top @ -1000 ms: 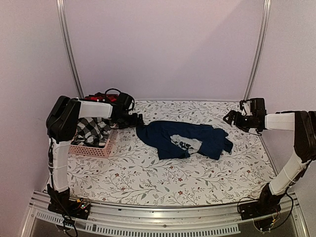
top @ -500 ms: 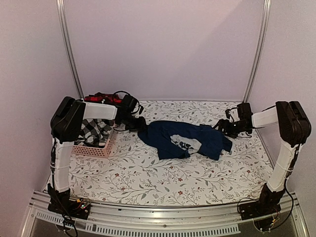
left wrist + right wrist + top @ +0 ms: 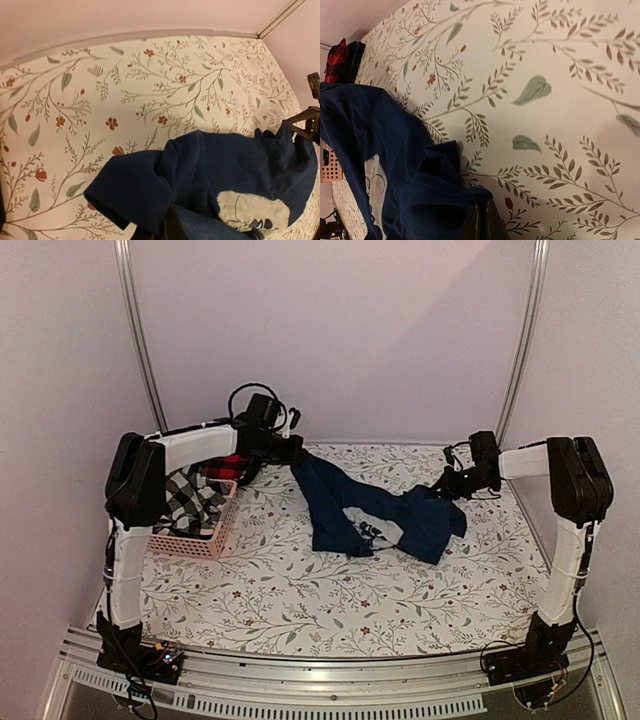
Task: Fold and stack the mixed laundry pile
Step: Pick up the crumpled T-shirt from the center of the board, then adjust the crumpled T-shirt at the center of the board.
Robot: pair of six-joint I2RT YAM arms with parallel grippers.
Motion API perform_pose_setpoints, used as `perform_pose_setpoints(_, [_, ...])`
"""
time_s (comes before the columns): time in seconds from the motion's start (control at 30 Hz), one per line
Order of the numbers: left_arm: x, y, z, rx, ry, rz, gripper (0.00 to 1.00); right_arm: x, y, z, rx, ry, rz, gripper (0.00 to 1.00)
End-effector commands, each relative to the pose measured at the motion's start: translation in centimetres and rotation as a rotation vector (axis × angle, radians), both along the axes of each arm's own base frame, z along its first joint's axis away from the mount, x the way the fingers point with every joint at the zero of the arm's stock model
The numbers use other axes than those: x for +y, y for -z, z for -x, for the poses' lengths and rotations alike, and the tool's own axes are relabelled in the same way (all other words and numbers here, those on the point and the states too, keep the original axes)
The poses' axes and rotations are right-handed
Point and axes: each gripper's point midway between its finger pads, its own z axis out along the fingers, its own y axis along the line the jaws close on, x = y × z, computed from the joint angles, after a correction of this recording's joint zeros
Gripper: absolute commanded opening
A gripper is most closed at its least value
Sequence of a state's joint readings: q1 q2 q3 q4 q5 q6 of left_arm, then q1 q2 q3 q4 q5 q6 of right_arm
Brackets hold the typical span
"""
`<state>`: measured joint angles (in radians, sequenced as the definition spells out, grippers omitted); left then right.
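A navy blue T-shirt lies across the middle of the flowered table. My left gripper is shut on the T-shirt's left end, which it holds raised near the back wall. In the left wrist view the dark cloth bunches right over the closed left gripper, and a pale printed patch shows. My right gripper is shut on the T-shirt's right end, low by the table. In the right wrist view the cloth folds over the closed fingertips. The rest of the pile is a checked shirt in the basket and a red-and-black plaid piece behind it.
A pink slotted basket stands at the left of the table, under my left arm. The back wall runs close behind both grippers. The red plaid piece and a corner of the basket show at the left of the right wrist view.
Both grippers have gone from open to shut on the T-shirt. The left one has risen toward the back wall with its end of the cloth. The right arm has swung in to the right end.
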<state>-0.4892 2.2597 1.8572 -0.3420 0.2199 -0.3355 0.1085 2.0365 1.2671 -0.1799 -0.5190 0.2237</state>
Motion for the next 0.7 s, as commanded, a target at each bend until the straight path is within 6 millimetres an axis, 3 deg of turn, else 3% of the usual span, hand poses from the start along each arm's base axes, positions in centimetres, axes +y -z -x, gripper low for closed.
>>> perform_pose_setpoints(0.0, [1.7,-8.5,-3.8,-0.176,-0.028,0.051,0.0,-1.7,-13.0,-5.5,-0.312,0.064,0.022,0.0])
perform_pose_setpoints(0.17, [2.1,-16.9,-4.8,-0.313,-0.001,0.143,0.0,-2.4,-22.5,-7.7,-0.499,0.076,0.013,0.0])
perform_pose_setpoints(0.27, [2.3,-21.6,-3.4,-0.413,0.032,0.171,0.0,-1.8,-26.9,-6.4,-0.595,0.038,-0.014,0.0])
perform_pose_setpoints(0.3, [2.6,-22.9,-2.6,-0.441,0.039,0.18,0.0,-1.6,-27.6,-5.8,-0.61,0.024,-0.024,0.0])
perform_pose_setpoints(0.33, [2.6,-23.3,-1.6,-0.455,0.057,0.189,0.0,-1.4,-29.2,-4.4,-0.642,0.01,-0.036,0.0])
perform_pose_setpoints(0.37, [2.8,-23.8,-0.3,-0.47,0.081,0.201,0.0,-1.3,-29.1,-3.4,-0.641,-0.004,-0.043,0.0])
perform_pose_setpoints(0.43, [3.3,-22.7,2.2,-0.46,0.105,0.21,0.0,-0.8,-29.5,-0.3,-0.645,-0.035,-0.065,0.0])
perform_pose_setpoints(0.47, [3.5,-21.9,3.6,-0.452,0.119,0.214,0.0,-0.3,-28.4,1.1,-0.615,-0.055,-0.075,0.0])
perform_pose_setpoints(0.5, [3.6,-18.9,5.4,-0.403,0.141,0.204,0.0,0.4,-27.5,2.9,-0.588,-0.081,-0.084,0.0])
perform_pose_setpoints(0.57, [4.2,-17.0,8.5,-0.383,0.163,0.203,0.0,2.5,-25.0,6.6,-0.523,-0.168,-0.111,0.0])
perform_pose_setpoints(0.6, [4.5,-15.1,9.6,-0.351,0.161,0.192,0.0,3.6,-23.5,8.5,-0.481,-0.213,-0.118,0.0])
perform_pose_setpoints(0.63, [5.0,-13.7,10.3,-0.327,0.138,0.19,0.02,4.5,-21.7,10.1,-0.431,-0.253,-0.136,0.04])
perform_pose_setpoints(0.67, [5.5,-12.2,10.8,-0.303,0.118,0.186,0.05,5.0,-20.7,11.8,-0.403,-0.287,-0.159,0.19])
